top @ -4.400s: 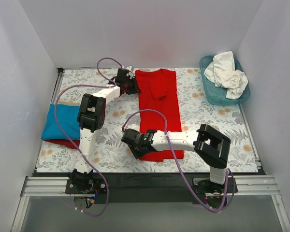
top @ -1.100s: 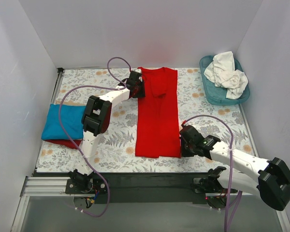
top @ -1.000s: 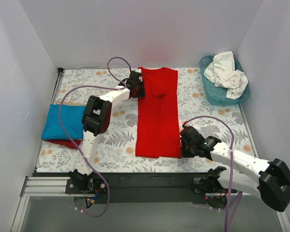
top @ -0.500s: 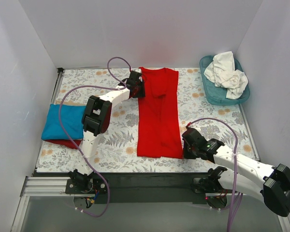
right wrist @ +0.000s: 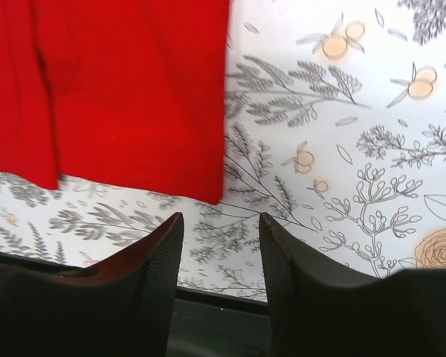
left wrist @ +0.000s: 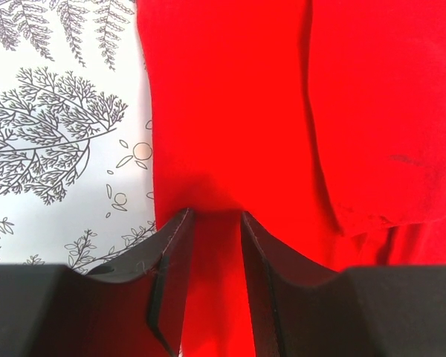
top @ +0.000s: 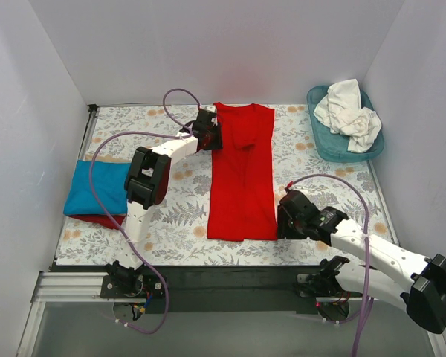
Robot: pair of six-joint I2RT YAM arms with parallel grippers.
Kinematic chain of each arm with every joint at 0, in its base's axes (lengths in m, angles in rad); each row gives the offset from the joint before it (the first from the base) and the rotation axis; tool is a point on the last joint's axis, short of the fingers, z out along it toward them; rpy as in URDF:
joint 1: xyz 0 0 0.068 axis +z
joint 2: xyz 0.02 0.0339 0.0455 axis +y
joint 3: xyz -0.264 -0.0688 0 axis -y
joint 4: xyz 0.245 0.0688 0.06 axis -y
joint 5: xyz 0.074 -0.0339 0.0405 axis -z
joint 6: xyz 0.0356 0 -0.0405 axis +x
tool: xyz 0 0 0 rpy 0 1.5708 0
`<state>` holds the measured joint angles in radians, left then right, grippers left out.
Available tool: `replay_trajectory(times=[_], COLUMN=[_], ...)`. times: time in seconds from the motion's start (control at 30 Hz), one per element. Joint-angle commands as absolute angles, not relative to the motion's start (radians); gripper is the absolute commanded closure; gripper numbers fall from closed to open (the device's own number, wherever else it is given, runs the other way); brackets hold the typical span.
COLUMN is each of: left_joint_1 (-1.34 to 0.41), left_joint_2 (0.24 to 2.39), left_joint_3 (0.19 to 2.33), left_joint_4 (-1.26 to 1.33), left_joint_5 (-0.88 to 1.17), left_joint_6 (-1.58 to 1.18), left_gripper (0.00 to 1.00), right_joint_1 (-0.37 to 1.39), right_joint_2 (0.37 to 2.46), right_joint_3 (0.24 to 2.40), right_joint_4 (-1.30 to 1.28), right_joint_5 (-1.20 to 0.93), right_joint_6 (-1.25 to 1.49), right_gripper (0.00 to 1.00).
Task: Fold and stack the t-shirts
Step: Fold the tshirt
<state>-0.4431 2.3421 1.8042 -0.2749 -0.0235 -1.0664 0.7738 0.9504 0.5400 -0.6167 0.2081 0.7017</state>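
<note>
Since a second ago my right jaws (right wrist: pixel 221 256) have parted empty just off the red shirt's (top: pixel 243 175) near right corner, its length running away to my left jaws (left wrist: pixel 214 223), half-closed on its far left edge

I saw the red t-shirt (top: pixel 242 178) folded into a long strip mid-table, the turquoise t-shirt (top: pixel 97 187) folded at left (atop more red cloth), and the white t-shirts (top: pixel 348 111) crumpled at far right.

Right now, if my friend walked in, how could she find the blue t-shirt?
Look at the flowery table cloth and go to its left edge. There a turquoise blue t-shirt lies folded on top of something red, beside the left arm. It is the only blue cloth; the long t-shirt in the middle is red.
</note>
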Motion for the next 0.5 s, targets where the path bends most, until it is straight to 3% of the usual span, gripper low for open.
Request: replay_trajectory(times=[0.0,0.3,0.47], left_joint_1=[-0.431,-0.423,-0.422], left_joint_2=[2.315,2.12,1.925], left_joint_3=[1.759,1.741,1.556], left_joint_4=[-0.31,-0.293,-0.382], left_joint_5=[-0.02,0.046,-0.047], left_joint_6=[-1.052,-1.11,-1.285], left_gripper=[0.69,0.57,0.57], right_joint_1=[0.801,0.807,0.779], right_joint_2=[1.003,1.06,1.054], right_joint_3=[0.646,0.612,0.581], right_joint_4=[-0.618,-0.563,-0.525], right_joint_5=[0.238,0.269,0.215], right_joint_6=[0.669,0.683,0.686], right_gripper=[0.47,0.42,0.43])
